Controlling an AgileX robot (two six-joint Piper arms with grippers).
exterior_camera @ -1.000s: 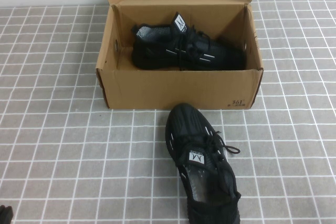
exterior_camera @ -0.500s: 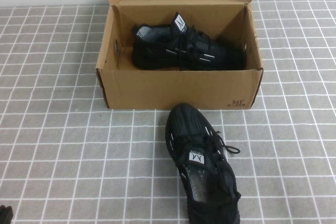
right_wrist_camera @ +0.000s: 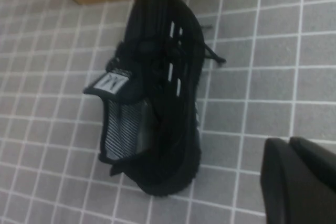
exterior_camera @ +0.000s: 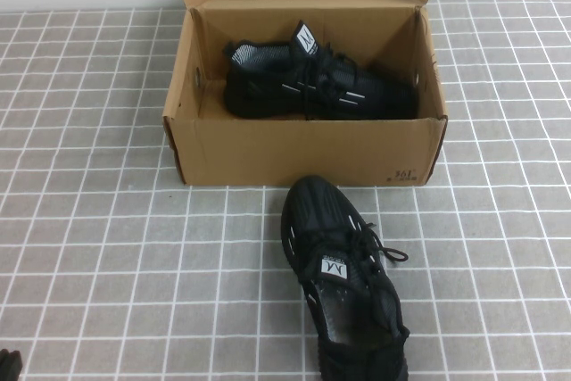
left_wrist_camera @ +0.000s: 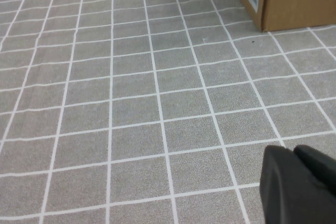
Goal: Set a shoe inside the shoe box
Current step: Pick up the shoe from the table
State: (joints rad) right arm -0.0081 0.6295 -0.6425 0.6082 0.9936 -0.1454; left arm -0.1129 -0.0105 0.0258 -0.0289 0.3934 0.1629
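**One shoe boxed, the other waiting on the tiles**

The shoe box (exterior_camera: 303,151) stood open with its lid flap up, and the pair's other shoe (exterior_camera: 317,84) already lay inside it on its side, sole toward the front wall. The shoe (exterior_camera: 343,285) for this task sat upright on the tiled floor (exterior_camera: 116,247) just in front of the box, toe nearly at the front wall and heel pointing away from it, laces loose. Nothing gripped it, so the whole job of grasping, lifting and lowering it into the box appeared to remain.

The right gripper (right_wrist_camera: 304,182) hung above the floor with its fingers pressed together and empty; the shoe lay near those fingertips, off to their side, its open collar and white tongue logo turned up toward them. The left gripper (left_wrist_camera: 302,184) was likewise closed on nothing, low over bare tiles, with a corner of the box well ahead of its fingertips and the shoe out of its sight. There looked to be free room in the box in front of the mate.
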